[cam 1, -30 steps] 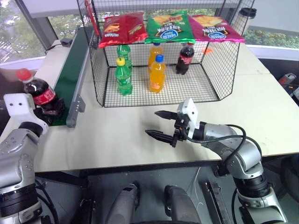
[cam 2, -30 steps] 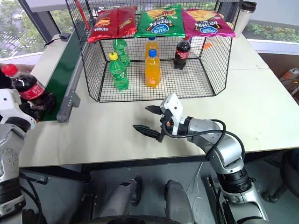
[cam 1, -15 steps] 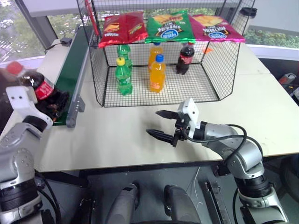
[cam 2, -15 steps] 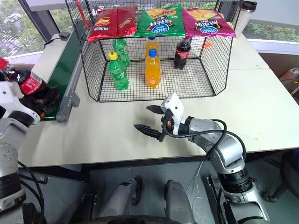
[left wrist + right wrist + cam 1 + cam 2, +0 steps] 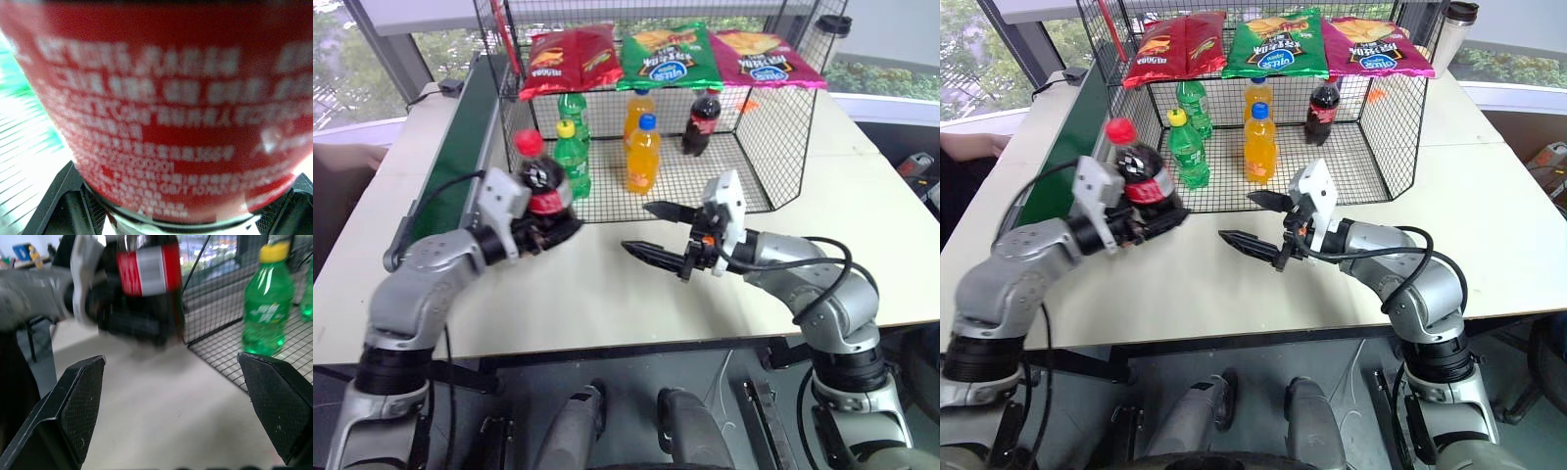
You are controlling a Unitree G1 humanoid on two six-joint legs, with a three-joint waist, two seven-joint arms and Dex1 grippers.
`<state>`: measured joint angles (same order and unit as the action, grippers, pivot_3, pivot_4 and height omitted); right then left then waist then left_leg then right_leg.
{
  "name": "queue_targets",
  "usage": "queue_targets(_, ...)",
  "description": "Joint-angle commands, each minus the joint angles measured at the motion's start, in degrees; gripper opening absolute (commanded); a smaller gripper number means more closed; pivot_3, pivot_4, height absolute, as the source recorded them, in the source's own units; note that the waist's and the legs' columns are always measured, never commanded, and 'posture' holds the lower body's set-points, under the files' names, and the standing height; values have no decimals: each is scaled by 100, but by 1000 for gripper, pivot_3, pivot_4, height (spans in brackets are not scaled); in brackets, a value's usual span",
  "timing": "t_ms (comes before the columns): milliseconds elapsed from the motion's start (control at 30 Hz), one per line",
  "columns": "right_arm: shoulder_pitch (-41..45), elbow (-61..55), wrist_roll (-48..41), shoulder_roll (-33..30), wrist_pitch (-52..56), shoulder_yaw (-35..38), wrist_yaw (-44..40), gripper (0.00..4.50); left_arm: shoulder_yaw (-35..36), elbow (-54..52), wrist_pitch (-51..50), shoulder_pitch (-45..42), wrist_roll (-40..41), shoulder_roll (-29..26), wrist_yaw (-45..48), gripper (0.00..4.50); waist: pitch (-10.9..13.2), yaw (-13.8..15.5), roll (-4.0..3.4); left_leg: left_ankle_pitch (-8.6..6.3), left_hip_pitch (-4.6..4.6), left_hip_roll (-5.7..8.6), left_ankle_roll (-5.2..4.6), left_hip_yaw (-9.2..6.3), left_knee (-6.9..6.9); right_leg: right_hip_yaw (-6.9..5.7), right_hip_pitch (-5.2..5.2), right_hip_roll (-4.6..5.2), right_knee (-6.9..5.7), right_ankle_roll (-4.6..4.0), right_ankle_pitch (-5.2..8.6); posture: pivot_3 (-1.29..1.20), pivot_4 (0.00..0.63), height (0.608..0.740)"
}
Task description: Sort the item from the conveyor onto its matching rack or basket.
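Left gripper [image 5: 551,231] is clamped on the base of the cola bottle [image 5: 537,180], holding it upright above the table [image 5: 578,294], just before the wire cage [image 5: 773,147]; exact height off the surface is unclear. Right gripper [image 5: 648,231] hangs nearby, jaws wide apart and empty, pointing toward the bottle.

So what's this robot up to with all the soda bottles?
It is sorting drinks. Its left gripper is shut on a small cola bottle, held upright above the table in front of the black wire cage. The right gripper hangs open just across from it, empty. Inside the cage stand green, orange and cola bottles, with chip bags along its top. The green conveyor lies to the left.
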<state>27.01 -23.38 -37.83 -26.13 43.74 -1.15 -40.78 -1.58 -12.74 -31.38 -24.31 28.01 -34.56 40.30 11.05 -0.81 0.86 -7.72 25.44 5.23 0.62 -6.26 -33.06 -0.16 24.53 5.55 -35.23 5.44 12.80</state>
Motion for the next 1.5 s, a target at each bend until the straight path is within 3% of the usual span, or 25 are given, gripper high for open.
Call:
queue_targets(33, 59, -202, -194, -47, 16, 167, 16, 4500, -355, 240, 673, -244, -452, 172, 286, 3013, 0, 1, -1, 1, 0, -1, -1, -1, 1, 0, 2, -1, -1, 0, 0, 0, 150, 738)
queue_targets(267, 148, -372, -339, -47, 199, 237, 274, 4500, -1076, 595, 1425, -202, -1087, 620, 665, 3013, 1, 32, -1, 1, 2, 0, -2, 0, -2, 0, 0, 1, 0, 0, 0, 0, 150, 738)
queue_targets(500, 299, -452, -490, 8, 334, 224, 507, 4500, -1212, 623, 1532, -241, -1276, 983, 722, 3013, 0, 15, -1, 2, 1, 0, -3, -2, -3, -2, -1, 0, -2, 1, -1, 0, 150, 738)
queue_targets(1200, 510, -187, -367, 119, 158, -34, 629, 4500, -1311, 492, 1504, -269, -1416, 1325, 909, 3013, 0, 19, -1, 10, 0, 0, -15, -2, -8, -3, -3, -4, -5, 3, -2, 0, 150, 738)
queue_targets(1433, 597, -187, -283, 234, 138, -44, 756, 1292, -1301, 514, 1509, -271, -1451, 1356, 950, 3013, 0, 19, -1, 10, -1, 0, -16, -2, -10, -3, -3, -7, -9, 4, -2, 0, 150, 738)
queue_targets(1500, 602, -207, -274, 249, 158, -41, 769, 1187, -1289, 509, 1476, -280, -1444, 1367, 943, 3013, 0, 18, -1, 10, -3, 0, -16, -2, -10, -3, -4, -7, -11, 3, -2, 0, 150, 738)
